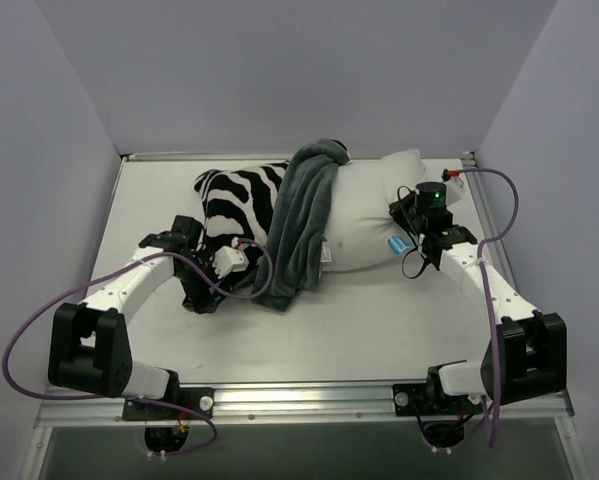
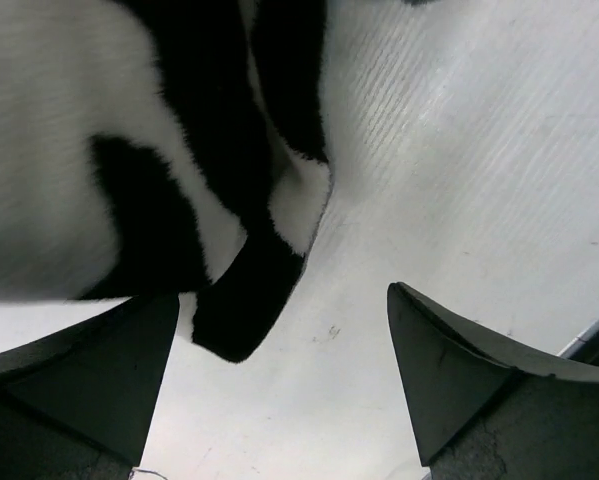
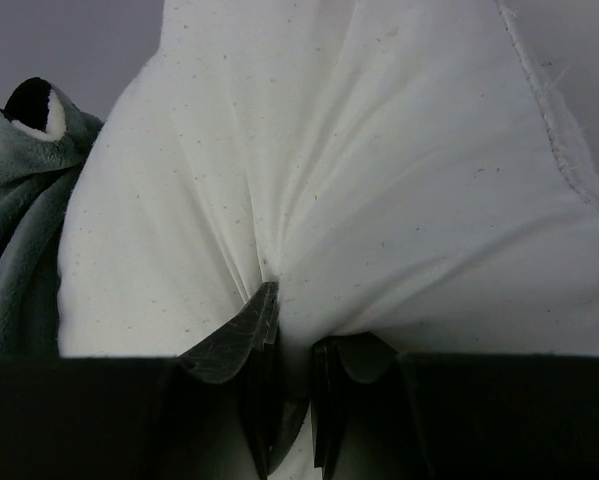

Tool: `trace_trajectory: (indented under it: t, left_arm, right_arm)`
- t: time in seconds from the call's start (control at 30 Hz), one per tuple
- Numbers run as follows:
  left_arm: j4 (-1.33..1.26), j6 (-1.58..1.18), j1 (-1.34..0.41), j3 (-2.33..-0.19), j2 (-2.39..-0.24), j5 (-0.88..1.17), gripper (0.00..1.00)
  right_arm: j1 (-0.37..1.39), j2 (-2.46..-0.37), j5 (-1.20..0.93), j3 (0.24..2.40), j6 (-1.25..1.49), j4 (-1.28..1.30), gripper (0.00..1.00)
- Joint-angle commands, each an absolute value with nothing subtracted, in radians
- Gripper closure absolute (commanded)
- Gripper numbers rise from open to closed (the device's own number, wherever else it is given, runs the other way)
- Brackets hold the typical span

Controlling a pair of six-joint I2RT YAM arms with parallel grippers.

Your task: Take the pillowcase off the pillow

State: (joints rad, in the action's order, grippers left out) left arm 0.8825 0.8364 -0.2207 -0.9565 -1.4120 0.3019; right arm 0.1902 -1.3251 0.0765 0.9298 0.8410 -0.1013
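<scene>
Pillow lies long axis left-right on the table: right end bare, left end inside the pillowcase, grey lining bunched at mid-length. Right gripper is pinched onto the bare end's white fabric. Left gripper is spread and holds nothing, zebra edge just ahead; being nearer the case, it likely pulls leftward along that axis.

Fingers tight on puckered white pillow, grey-green pillowcase at left.
</scene>
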Motion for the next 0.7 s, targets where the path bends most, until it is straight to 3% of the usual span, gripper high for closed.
trace_trajectory:
  t: [0.0,0.13,0.27,0.3,0.47,0.67]
  left_arm:
    - [0.712,0.879,-0.264,-0.916,-1.430,0.183,0.06]
    - [0.514,0.801,-0.232,-0.879,-1.472,0.144,0.02]
    - [0.445,0.764,-0.241,-0.868,-1.512,0.167,0.52]
    - [0.434,0.753,-0.233,-0.867,-1.517,0.167,0.96]
    - [0.396,0.721,-0.048,-0.896,-1.488,0.109,0.98]
    - [0.301,0.796,0.329,-0.963,-1.266,0.092,0.98]
  right_arm:
    - [0.198,-1.321,0.023,0.946,0.831,-0.169,1.00]
    - [0.196,-1.325,0.029,0.956,0.827,-0.166,1.00]
    - [0.195,-1.328,0.031,0.956,0.827,-0.169,1.00]
    - [0.190,-1.327,0.034,0.957,0.822,-0.164,1.00]
    - [0.095,-1.260,0.022,0.965,0.805,-0.133,1.00]
    - [-0.217,-1.134,-0.064,0.977,0.746,-0.071,1.00]
